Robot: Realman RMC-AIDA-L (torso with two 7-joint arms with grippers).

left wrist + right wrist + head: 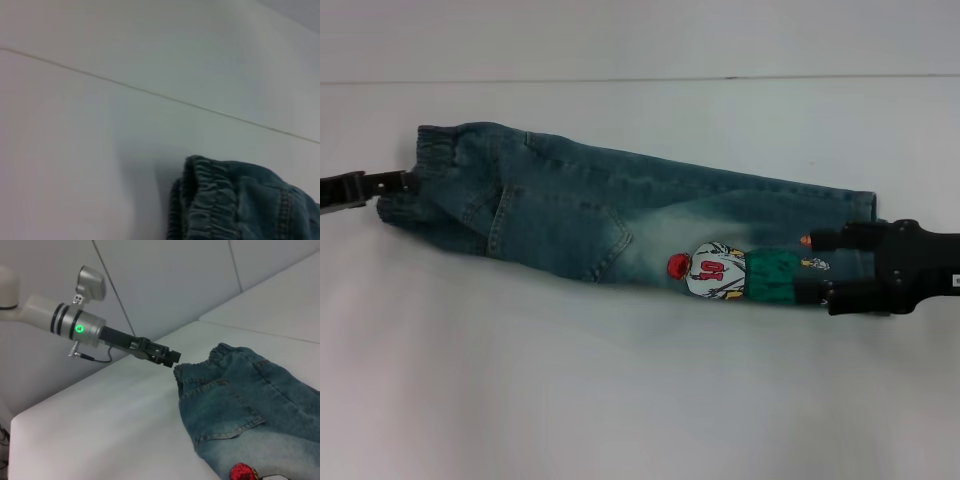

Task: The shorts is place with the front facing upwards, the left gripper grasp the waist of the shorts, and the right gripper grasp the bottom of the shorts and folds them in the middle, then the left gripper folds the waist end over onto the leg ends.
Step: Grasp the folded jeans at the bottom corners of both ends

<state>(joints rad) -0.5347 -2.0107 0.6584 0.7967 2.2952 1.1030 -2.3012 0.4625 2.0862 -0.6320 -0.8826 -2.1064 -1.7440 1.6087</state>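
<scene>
Shorts (620, 215) between hands — left hand (405, 182) at waist, right hand (810, 265) at hem

Readable marks: only one. Blue washed-denim shorts (620, 215) carry a sewn/printed cartoon patch (725, 272) near the leg end – figure w/ red cap, white jersey, green trousers. On the jersey chest, red digits, look like "10" in head view; small and soft, so reading not certain. Tiny marks beside the figure's green part, too small to read

Right wrist view: just the red cap edge of the patch shows, no digits. Green lit dot (79, 328) on the silver-grey arm – a light, no text. Left wrist view: no lettering on the elastic waistband (210, 200). No brand tags or labels legible elsewhere
</scene>
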